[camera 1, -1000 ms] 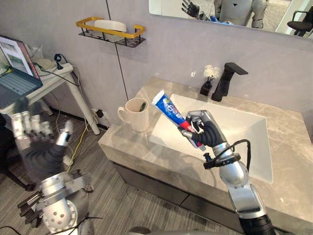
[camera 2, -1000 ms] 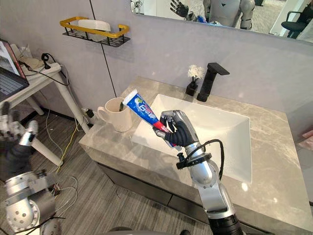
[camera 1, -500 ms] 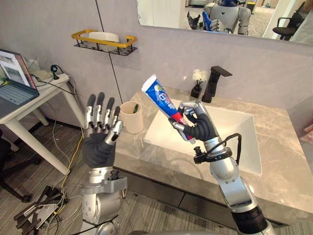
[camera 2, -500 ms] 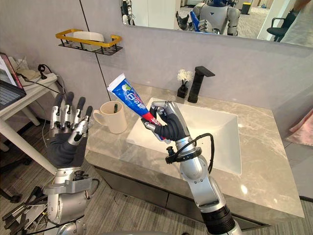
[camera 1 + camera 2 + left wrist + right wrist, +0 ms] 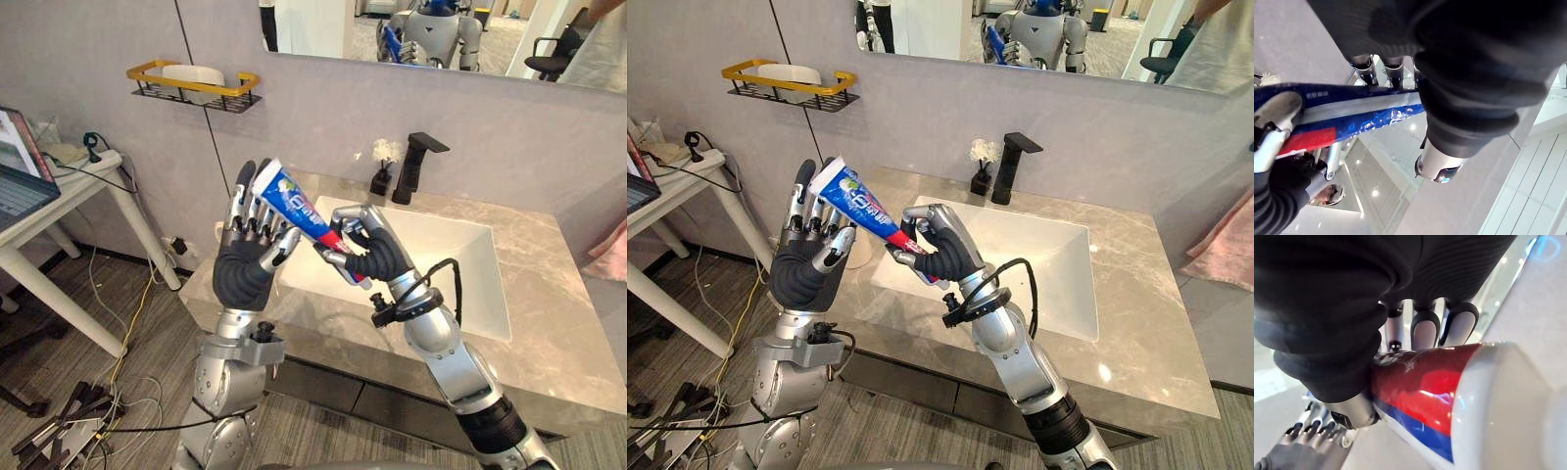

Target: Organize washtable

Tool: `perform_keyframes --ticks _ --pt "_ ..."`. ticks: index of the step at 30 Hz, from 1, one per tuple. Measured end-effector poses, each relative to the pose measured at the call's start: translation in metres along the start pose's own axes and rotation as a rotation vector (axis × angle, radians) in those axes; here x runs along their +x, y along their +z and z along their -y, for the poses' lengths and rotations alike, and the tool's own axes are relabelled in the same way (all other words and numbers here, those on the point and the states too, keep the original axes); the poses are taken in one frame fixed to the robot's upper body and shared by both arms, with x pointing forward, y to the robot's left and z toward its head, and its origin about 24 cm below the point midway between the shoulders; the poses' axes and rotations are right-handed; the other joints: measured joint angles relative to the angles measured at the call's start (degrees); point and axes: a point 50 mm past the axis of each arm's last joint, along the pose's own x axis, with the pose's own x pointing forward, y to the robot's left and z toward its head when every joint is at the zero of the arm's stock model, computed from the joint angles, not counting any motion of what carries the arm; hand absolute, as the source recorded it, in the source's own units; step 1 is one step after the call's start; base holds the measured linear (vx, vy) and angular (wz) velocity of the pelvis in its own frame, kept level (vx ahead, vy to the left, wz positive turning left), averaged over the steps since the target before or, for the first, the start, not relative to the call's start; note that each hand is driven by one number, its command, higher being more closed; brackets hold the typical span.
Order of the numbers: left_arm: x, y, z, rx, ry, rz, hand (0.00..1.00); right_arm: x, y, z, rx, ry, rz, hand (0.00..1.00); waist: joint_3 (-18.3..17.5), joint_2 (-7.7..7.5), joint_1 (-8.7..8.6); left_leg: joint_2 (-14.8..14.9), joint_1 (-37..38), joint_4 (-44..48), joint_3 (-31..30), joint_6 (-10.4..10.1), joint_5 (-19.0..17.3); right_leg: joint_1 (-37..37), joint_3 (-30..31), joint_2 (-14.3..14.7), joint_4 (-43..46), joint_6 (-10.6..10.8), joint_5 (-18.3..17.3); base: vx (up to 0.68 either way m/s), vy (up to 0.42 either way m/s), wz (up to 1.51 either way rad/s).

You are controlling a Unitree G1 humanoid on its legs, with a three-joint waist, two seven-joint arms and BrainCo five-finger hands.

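- Toothpaste tube [image 5: 294, 208] is held slanted in the air. Its capped end is clamped in the curled fingers of the right hand [image 5: 377, 257], and its flat end crosses the straight, spread fingers of the left hand [image 5: 245, 264].
- Mug [image 5: 860, 250] stands on the surface just behind the left hand and is mostly hidden by it, so its contents cannot be made out.
- Wall shelf [image 5: 191, 86], yellow-rimmed, hangs above and beyond the left hand and holds a white object.
- Sink [image 5: 441, 255] lies below the right hand, set in the grey marbled surface [image 5: 549, 343].
- Beyond the right hand stand a black faucet [image 5: 411, 166] and a small vase of white flowers [image 5: 382, 166], under a mirror [image 5: 441, 29].
- Out past the left hand, a white side table [image 5: 59, 186] carries a laptop [image 5: 15, 171], cut off at the edge.
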Motion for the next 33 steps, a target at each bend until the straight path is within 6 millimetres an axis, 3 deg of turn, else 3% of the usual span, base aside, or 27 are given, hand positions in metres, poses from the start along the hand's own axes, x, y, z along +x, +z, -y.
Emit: perform_keyframes --ticks 11,22,33 --pt "0.013 -0.004 0.004 -0.013 -0.029 -0.006 0.0 0.001 -0.001 -0.012 -0.007 0.07 0.005 1.0 -0.04 -0.1 -0.46 -0.04 -0.14 0.02 0.09 0.0 0.0 -0.18 0.01 -0.04 -0.02 -0.03 0.18 0.0 0.0 0.0" --pt "0.016 -0.014 0.007 -0.027 -0.052 -0.043 0.0 -0.005 -0.008 -0.026 -0.12 0.185 0.003 1.0 -0.09 -0.33 -1.26 -0.09 -0.54 0.19 0.95 0.06 0.04 -0.95 1.09 -0.03 -0.02 -0.09 0.68 0.0 0.021 -0.04" --pt "0.005 -0.021 -0.004 0.001 -0.025 -0.103 0.0 -0.008 -0.012 -0.022 -0.159 0.204 -0.005 1.0 -0.08 -0.33 -1.26 -0.08 -0.55 0.0 1.46 0.06 0.04 -1.3 1.5 0.04 -0.03 -0.06 0.7 0.01 0.006 -0.01"
